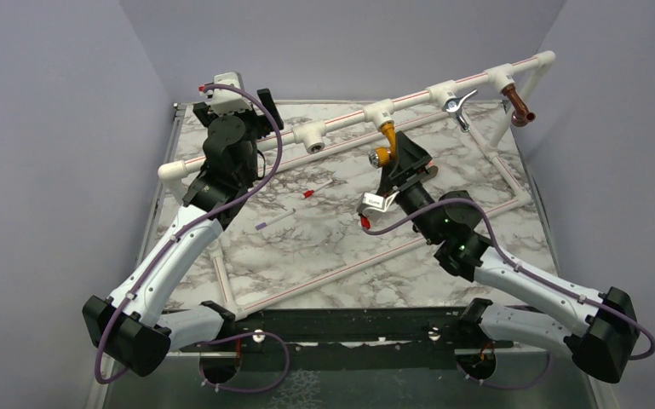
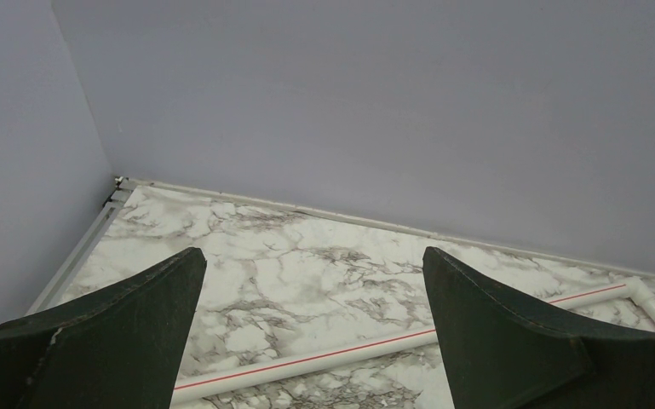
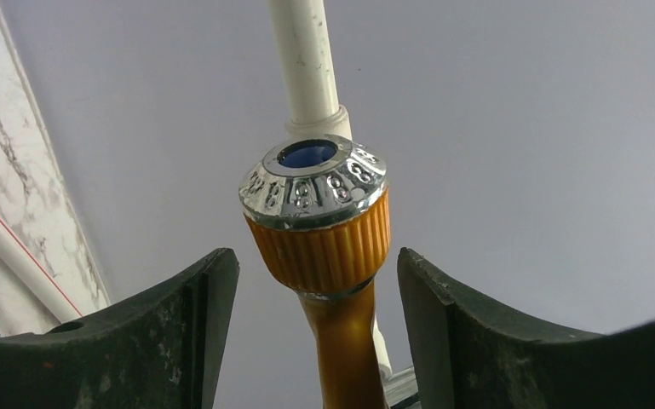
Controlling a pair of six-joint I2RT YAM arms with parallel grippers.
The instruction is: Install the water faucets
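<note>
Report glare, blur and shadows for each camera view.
Top external: even light, sharp, only faint shadows on the marble table. Left wrist: the left gripper is dark against the bright marble. Right wrist: bright glints on the silvery knob of the yellow faucet; the marble at left looks slightly soft.

Embossed 8-like marks round the silvery knob (image 3: 313, 192) of the yellow faucet (image 3: 341, 341)

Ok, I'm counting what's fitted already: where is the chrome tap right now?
In the top view the chrome tap hangs from the raised white pipe toward the back right, between the yellow tap and the copper-brown tap.
</note>
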